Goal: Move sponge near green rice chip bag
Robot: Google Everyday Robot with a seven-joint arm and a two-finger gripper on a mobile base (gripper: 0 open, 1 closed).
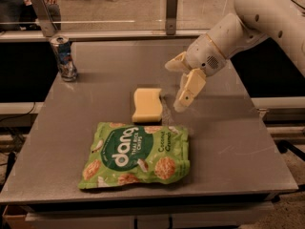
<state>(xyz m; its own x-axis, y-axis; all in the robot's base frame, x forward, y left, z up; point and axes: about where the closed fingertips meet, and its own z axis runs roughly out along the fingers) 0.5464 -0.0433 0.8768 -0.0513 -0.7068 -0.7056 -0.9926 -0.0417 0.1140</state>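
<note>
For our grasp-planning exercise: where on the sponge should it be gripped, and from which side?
Grip the sponge across its waisted middle, coming down from above. It lies flat on the table, and the green rice chip bag crowds its near edge, so a low approach looks blocked there. The open claw hangs just right of it in view.

Sponge (147,104) on table (248,142), just behind rice chip bag (136,154); gripper (175,86) just right of sponge; can (63,57) back-left.
</note>
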